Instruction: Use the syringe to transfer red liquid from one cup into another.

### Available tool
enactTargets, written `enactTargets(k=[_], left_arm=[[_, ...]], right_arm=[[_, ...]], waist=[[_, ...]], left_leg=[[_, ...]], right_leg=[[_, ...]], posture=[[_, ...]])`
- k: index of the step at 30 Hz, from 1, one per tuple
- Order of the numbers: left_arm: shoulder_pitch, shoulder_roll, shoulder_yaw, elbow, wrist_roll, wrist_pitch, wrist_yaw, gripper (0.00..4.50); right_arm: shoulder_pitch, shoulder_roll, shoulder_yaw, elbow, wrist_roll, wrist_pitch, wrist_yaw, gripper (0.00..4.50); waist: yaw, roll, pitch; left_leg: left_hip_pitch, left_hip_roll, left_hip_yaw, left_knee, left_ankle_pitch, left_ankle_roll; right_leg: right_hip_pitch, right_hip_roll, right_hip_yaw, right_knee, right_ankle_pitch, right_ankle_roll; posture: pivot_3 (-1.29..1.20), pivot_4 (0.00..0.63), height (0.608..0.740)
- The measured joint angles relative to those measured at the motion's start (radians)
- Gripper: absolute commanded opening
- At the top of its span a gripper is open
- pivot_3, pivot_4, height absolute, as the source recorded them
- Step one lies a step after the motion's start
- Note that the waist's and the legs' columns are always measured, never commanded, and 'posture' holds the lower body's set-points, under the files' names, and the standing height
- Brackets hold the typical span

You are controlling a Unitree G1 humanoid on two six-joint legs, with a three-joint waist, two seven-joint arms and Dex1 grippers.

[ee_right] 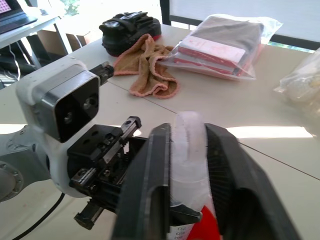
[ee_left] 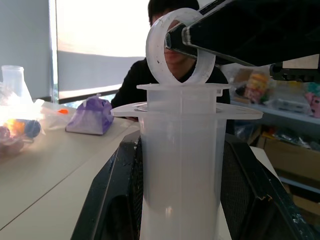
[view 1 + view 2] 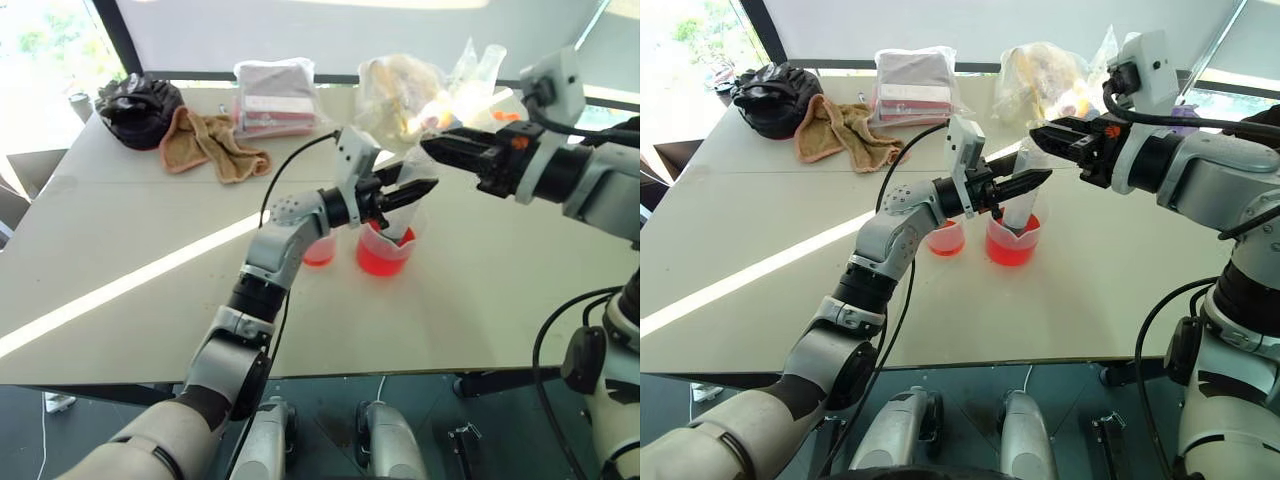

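Note:
The syringe (image 3: 399,218) stands upright with its lower end inside the larger spouted beaker (image 3: 384,257), which holds red liquid (image 3: 1008,252). My left gripper (image 3: 412,191) is shut on the clear barrel (image 2: 180,170), reaching in from the left. My right gripper (image 3: 430,148) comes in level from the right, and its fingers (image 1: 150,170) are shut on the white plunger ring (image 1: 187,142) at the top of the syringe. The smaller cup (image 3: 320,250) stands just left of the beaker with a little red liquid in it. The syringe tip is hidden inside the beaker.
At the table's far side lie a black bag (image 3: 140,108), a tan towel (image 3: 212,146), a plastic-wrapped packet (image 3: 275,98) and a clear bag of yellowish items (image 3: 403,92). A person (image 2: 145,80) sits beyond the table, near a purple bag (image 2: 93,115). The table's front edge (image 3: 420,368) is close.

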Motion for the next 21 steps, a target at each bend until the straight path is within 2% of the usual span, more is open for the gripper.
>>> enactTargets(k=[21], left_arm=[[0.014,0.002,0.0,0.013,0.003,-0.016,0.007,1.46]], right_arm=[[-0.003,0.005,0.056,0.004,-0.039,-0.035,0.004,0.06]], waist=[[-0.001,0.0,0.0]], left_leg=[[-0.003,0.0,0.0,0.0,-0.001,0.001]], right_leg=[[0.0,0.0,0.0,-0.006,0.0,0.0]], posture=[[0.0,0.15,0.74]])
